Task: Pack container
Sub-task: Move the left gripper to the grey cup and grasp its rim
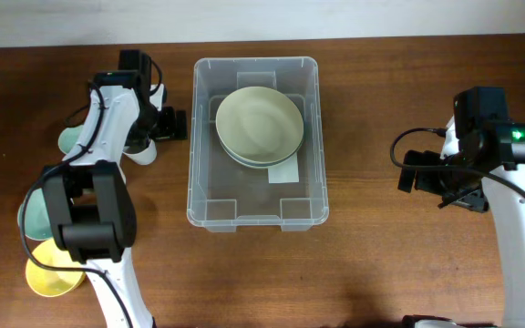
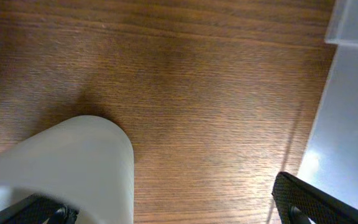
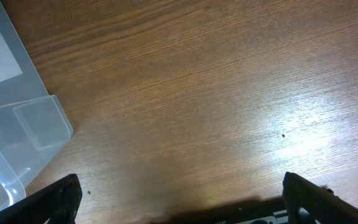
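Our left gripper (image 2: 166, 202), fingers spread wide, hangs just beside the container (image 1: 235, 189), whose long wall runs across its reach. The right gripper (image 3: 179, 186), also spread and empty, stands well apart from the opposite wall. A pale rounded thing (image 2: 73, 168), perhaps a cup, sits against one left finger, cut off by the frame. Green bowls (image 1: 259, 123) lie inside the container.

Even, bright light falls from above, and shadows are soft. A pale glare patch lies on the desk (image 3: 303, 134) just ahead of the right gripper (image 3: 185, 210), toward one finger. By the left gripper (image 2: 173, 210), a pale rounded object (image 2: 73, 168) is blurred, with dim shadow beyond it.
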{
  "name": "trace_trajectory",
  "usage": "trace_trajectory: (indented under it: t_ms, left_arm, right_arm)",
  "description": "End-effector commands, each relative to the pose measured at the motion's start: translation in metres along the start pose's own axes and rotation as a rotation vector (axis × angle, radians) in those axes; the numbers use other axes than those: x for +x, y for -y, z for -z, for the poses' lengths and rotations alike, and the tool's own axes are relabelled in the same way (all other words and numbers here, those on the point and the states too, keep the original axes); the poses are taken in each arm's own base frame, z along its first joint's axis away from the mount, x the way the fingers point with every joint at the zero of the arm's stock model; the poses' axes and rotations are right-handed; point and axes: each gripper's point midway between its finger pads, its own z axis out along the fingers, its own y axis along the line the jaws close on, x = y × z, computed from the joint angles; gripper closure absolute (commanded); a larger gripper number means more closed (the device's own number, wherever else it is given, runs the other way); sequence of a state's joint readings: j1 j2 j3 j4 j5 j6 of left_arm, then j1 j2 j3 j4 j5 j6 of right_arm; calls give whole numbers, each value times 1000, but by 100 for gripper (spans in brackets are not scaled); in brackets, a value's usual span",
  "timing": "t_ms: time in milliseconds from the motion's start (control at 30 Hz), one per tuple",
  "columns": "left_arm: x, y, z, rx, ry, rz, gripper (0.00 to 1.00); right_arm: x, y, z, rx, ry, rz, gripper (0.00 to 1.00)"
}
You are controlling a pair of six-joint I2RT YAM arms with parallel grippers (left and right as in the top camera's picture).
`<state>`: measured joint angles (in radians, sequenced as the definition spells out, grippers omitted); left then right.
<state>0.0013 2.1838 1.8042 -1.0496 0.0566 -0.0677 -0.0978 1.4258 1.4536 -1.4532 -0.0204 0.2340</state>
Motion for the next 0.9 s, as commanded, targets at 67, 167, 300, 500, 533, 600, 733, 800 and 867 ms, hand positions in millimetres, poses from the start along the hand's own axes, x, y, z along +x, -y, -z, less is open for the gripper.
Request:
trace_trajectory:
  t_ms: [67, 167, 300, 500, 533, 600, 733, 800, 867]
  left_arm:
    - [-7, -1, -1, 2, 17, -13, 9]
    - [-6, -6, -1, -27, 15, -13, 44]
    - [-4, -6, -1, -28, 7, -14, 64]
    - [0, -7, -1, -33, -9, -13, 75]
    - [0, -9, -1, -46, -10, -13, 76]
    - [1, -14, -1, -71, -13, -13, 82]
    - [2, -18, 0, -97, -18, -13, 92]
    - [2, -20, 0, -108, -18, -13, 96]
    - [2, -20, 0, -108, -18, -13, 99]
  right_arm:
    - [1, 3, 1, 5, 7, 3, 1]
    - [1, 3, 1, 5, 7, 3, 1]
    - [1, 3, 1, 6, 4, 3, 1]
    - [2, 3, 1, 6, 3, 3, 1]
    - [2, 3, 1, 6, 3, 3, 1]
    - [2, 3, 1, 6, 2, 3, 1]
    - [2, 3, 1, 7, 0, 3, 1]
    - [2, 3, 1, 7, 0, 3, 1]
    - [2, 3, 1, 7, 0, 3, 1]
